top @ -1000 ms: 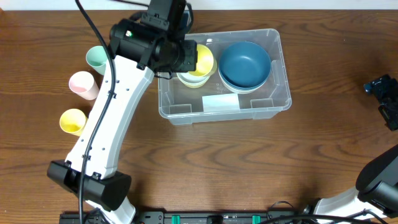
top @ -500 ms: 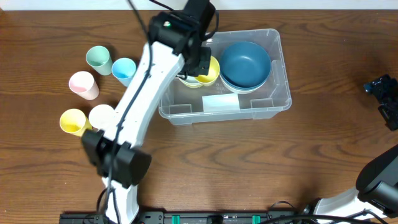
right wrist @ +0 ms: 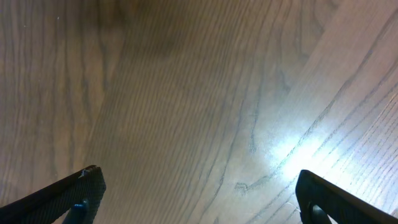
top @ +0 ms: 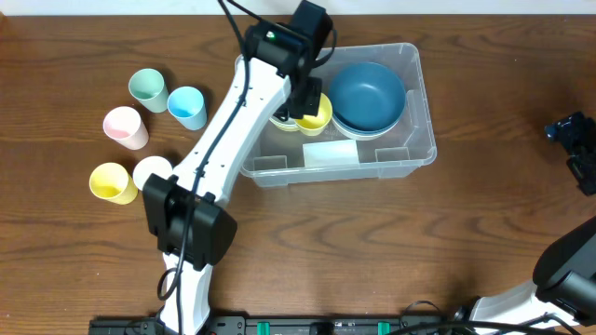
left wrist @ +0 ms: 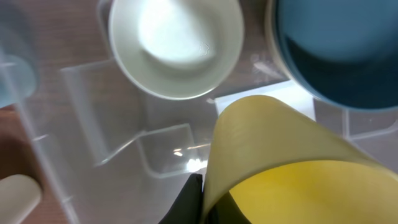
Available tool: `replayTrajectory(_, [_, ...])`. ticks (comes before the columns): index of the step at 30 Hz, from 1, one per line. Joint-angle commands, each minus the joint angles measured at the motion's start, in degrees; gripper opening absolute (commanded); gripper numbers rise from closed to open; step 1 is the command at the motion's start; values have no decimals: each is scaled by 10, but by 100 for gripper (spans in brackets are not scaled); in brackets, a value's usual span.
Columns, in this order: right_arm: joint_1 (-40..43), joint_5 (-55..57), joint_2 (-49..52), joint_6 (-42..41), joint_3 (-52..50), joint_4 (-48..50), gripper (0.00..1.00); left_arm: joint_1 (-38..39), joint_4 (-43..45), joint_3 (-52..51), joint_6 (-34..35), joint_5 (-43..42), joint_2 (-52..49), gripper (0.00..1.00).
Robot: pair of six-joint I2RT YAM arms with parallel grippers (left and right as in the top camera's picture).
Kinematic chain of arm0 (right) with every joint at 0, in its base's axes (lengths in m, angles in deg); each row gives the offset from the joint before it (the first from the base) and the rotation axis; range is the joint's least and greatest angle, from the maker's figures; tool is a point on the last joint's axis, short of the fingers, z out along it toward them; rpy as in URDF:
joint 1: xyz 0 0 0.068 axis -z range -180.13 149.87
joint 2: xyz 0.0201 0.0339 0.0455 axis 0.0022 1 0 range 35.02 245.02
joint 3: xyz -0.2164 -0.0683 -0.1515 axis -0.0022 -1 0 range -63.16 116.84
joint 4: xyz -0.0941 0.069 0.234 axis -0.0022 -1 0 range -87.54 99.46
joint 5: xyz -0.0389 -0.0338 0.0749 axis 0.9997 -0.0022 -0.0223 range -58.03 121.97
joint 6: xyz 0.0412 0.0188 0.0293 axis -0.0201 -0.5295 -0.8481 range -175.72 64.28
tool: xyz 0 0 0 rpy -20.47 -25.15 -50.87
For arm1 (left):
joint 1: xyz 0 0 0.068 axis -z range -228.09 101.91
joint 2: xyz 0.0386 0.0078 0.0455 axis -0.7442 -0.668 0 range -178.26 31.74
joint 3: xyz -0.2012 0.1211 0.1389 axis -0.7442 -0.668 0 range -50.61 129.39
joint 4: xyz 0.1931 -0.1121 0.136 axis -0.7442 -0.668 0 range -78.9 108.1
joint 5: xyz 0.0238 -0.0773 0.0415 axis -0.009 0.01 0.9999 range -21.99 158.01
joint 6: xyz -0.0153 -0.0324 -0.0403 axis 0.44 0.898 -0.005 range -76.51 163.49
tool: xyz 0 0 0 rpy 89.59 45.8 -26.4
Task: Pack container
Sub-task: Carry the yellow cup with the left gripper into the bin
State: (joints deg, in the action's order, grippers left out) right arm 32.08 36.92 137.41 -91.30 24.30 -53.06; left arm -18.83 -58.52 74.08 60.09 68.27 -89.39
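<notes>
Bowls are filling the container (top: 396, 160), sitting toward the surface's far edge: blue bowl (top: 367, 95) and white bowl (left wrist: 176, 43) inside, left claw (top: 302, 100) pinching the tilted yellow cup (left wrist: 280, 180) over its floor. Five cups (top: 147, 88) are waiting outside near the left edge; right claw (right wrist: 198, 194) is idling, spread.

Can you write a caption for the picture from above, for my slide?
Left end effector holds a yellow cup over the clear container.
</notes>
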Motion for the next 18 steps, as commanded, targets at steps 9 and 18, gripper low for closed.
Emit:
replayTrajectory(9, [1,7,2,-8,-1,0,99,21,8,-11,71,-11,-50,6])
replayTrajectory(18, [1,7,2,-8,-1,0,99,21,12,-16,93,-28,-72,6])
